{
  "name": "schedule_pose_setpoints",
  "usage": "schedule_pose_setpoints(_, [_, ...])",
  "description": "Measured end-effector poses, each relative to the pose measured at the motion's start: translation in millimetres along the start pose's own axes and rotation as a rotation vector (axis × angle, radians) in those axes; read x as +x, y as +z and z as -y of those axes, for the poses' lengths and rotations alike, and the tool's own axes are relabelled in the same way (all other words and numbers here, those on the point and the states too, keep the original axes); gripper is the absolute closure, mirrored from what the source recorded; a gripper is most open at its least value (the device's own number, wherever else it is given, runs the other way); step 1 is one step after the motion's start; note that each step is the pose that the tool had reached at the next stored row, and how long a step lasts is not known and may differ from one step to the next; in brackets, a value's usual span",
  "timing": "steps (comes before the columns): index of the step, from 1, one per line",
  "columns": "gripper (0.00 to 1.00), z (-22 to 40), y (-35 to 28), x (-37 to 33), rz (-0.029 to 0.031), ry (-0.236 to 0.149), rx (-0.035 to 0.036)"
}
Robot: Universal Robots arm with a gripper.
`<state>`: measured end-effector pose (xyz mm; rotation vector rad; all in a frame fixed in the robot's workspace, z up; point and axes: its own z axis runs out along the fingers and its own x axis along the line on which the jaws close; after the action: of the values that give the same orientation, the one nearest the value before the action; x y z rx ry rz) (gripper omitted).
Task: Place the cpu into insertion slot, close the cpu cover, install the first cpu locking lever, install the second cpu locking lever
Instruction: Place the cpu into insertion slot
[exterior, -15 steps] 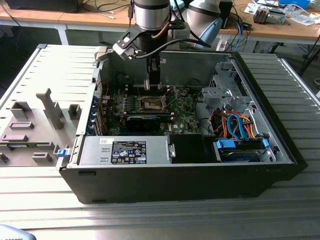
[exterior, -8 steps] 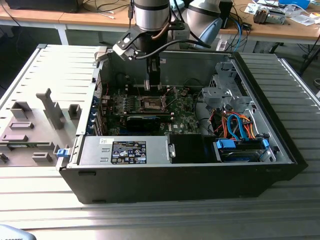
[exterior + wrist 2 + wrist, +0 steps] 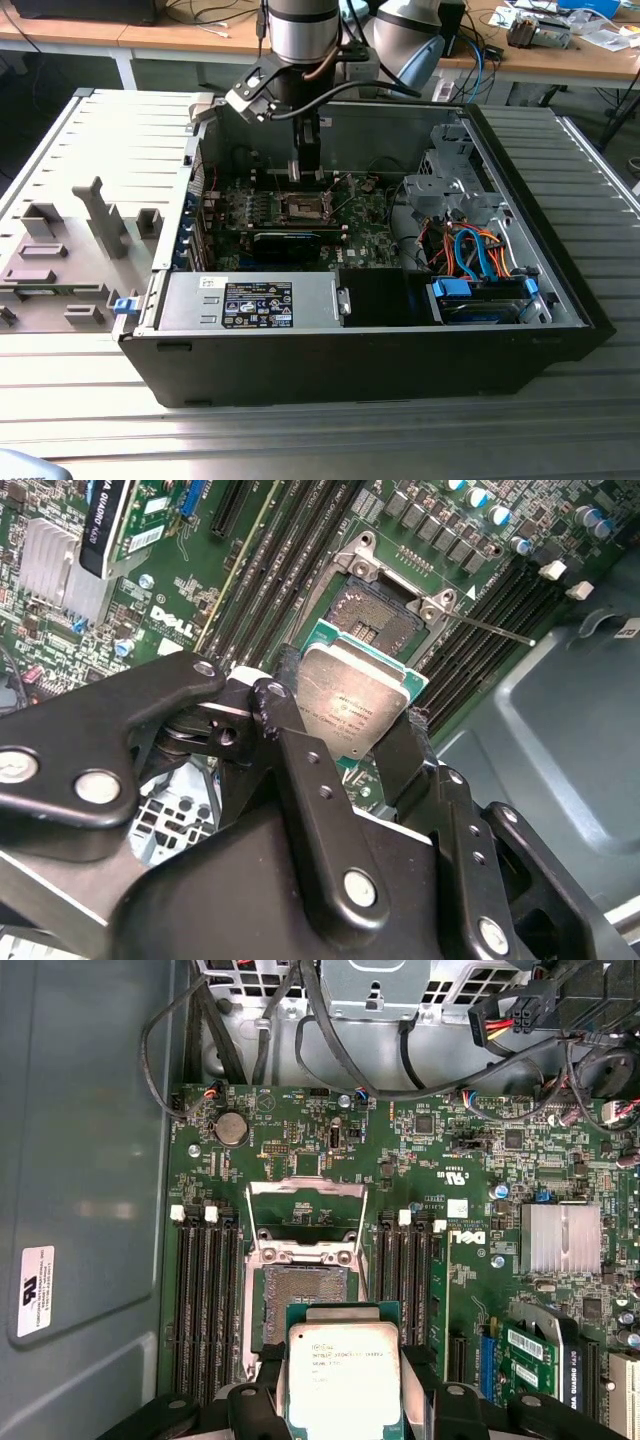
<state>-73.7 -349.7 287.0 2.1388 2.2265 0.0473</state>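
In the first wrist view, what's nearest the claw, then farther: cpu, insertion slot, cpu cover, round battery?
1. cpu, gripped in the claw.
2. insertion slot, just beyond it.
3. cpu cover, open, past that.
4. round battery, farthest out.

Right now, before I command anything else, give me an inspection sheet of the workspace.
Surface: ribbed metal table bearing the open computer case.
Job's things: cpu held in the gripper, not yet in the insertion slot, which is bare; cpu cover flipped open.
Clutter: grey fixtures on the table at the exterior view's left.
Gripper: shut on the cpu's edges, over the motherboard.
Cables: black cables beyond the board; orange and blue cables inside the case, apart from the slot.
Surroundings: wooden desks with loose items behind.
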Motion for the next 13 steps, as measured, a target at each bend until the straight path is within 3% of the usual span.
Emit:
schedule_pose_setpoints(7, [0.45, 0.1, 1.6, 0.0, 0.0001, 0.000, 0.0000])
schedule_pose_setpoints(13, [0.45, 0.5, 7.9, 0.1, 0.0000, 0.000, 0.0000])
